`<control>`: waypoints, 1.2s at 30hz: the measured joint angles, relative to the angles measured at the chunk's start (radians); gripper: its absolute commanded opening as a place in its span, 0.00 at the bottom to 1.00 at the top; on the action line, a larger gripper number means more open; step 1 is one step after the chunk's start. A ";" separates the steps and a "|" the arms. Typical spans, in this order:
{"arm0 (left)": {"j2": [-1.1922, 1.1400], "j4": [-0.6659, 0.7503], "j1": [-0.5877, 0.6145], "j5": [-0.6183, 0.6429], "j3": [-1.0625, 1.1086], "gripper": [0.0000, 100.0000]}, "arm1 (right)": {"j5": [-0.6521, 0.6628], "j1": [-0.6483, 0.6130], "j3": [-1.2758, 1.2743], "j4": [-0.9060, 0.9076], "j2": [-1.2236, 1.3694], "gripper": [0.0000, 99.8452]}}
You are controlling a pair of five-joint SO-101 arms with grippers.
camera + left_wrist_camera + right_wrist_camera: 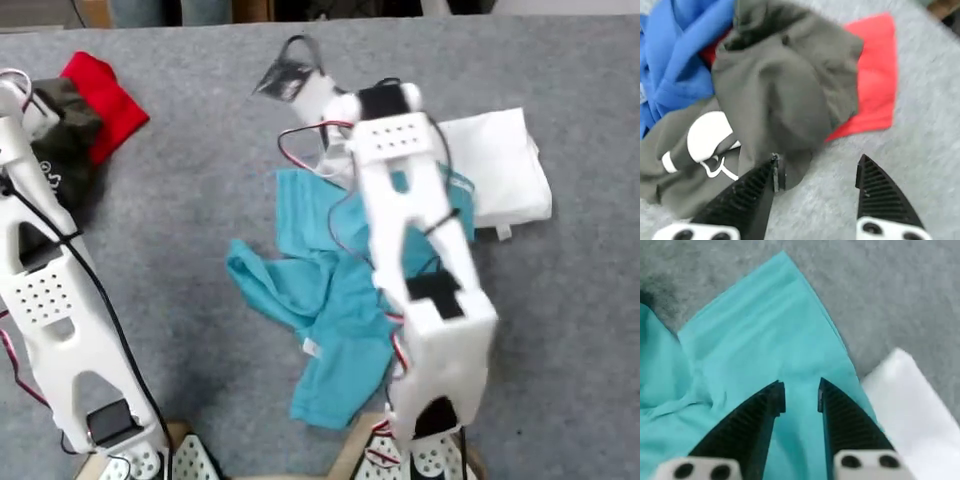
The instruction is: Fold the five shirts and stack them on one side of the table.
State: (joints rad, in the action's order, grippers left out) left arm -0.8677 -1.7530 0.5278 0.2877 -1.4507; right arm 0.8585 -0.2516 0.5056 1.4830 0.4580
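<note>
A crumpled teal shirt (320, 290) lies mid-table, its far edge next to a folded white shirt (495, 165). My right arm (410, 200) stretches over both. The right gripper (801, 396) hangs above the teal shirt (760, 350), open by a narrow gap with nothing in it, and the white shirt (910, 405) lies beside it. At the far left a dark grey shirt (65, 140) is heaped on a red shirt (105, 95). My left gripper (817, 162) is part open at the edge of the dark shirt (785, 85), beside the red shirt (875, 80) and a blue shirt (670, 50).
The grey felt table (190, 200) is bare between the two shirt groups and along the right side. Both arm bases stand at the near edge. Red and black cables (300, 150) hang from the right arm above the teal shirt.
</note>
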 measured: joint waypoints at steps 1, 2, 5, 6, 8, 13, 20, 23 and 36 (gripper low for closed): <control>0.005 0.000 0.000 -0.014 0.032 0.20 | 0.014 -0.002 0.035 -0.009 0.048 0.12; 0.015 0.000 0.000 -0.031 0.066 0.19 | 0.023 -0.003 0.080 -0.018 0.095 0.12; 0.097 0.000 -0.008 -0.052 0.216 0.19 | 0.037 -0.005 0.203 -0.032 0.230 0.12; 0.135 0.000 -0.015 -0.043 0.279 0.19 | 0.038 -0.005 0.250 -0.032 0.270 0.12; 0.226 0.000 -0.038 -0.031 0.439 0.20 | 0.054 -0.005 0.334 -0.032 0.342 0.12; 0.459 0.063 -0.157 -0.023 0.916 0.20 | 0.235 -0.018 0.543 0.052 0.497 0.12; 0.569 0.316 -0.238 0.057 1.433 0.20 | 0.334 -0.038 0.749 0.141 0.672 0.22; 0.571 0.390 -0.242 0.106 1.531 0.20 | 0.334 -0.038 0.804 0.123 0.730 0.22; 0.560 0.500 -0.284 0.143 1.619 0.20 | 0.334 -0.037 0.842 0.060 0.809 0.05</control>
State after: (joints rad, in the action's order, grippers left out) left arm -0.3076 -1.2528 0.2440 0.4304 0.1680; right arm 1.1930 -0.2885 1.3479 1.5428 1.2666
